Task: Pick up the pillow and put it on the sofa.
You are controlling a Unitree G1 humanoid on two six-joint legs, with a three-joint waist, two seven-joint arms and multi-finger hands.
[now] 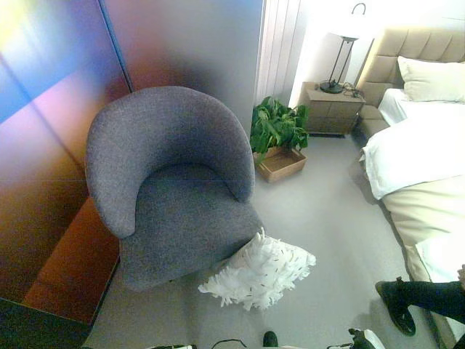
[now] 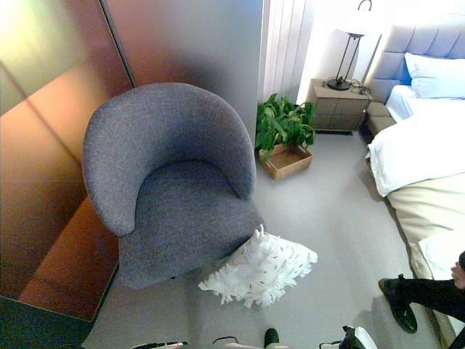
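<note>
It was a bedroom with a pale grey floor (image 1: 320, 218), a dark glossy wall panel along the left and a bed at the right. The white feathery pillow (image 1: 259, 272) lay on the floor, touching the front right corner of the grey tub armchair (image 1: 171, 185) that stood in for the sofa. Its long axis ran on a diagonal, from the lower left near the chair's base up toward the right; one corner stood up against the chair's edge and the opposite end pointed out into the open floor. The chair's seat held nothing.

Behind the chair's right arm, a shallow wooden box (image 1: 280, 164) sat on the floor with a leafy green plant (image 1: 276, 125) growing in it. Further back, a nightstand (image 1: 332, 109) carried a lamp (image 1: 344, 51) with a white shade, just beside the padded headboard. The bed (image 1: 418, 153) had white bedding and a pillow at its head. A person's dark shoe (image 1: 396, 305) and trouser leg showed at the lower right, near the bed's edge.

The robot's right hand just showed at the bottom edge of the view, but how far the fingers of either hand were spread could not be told
</note>
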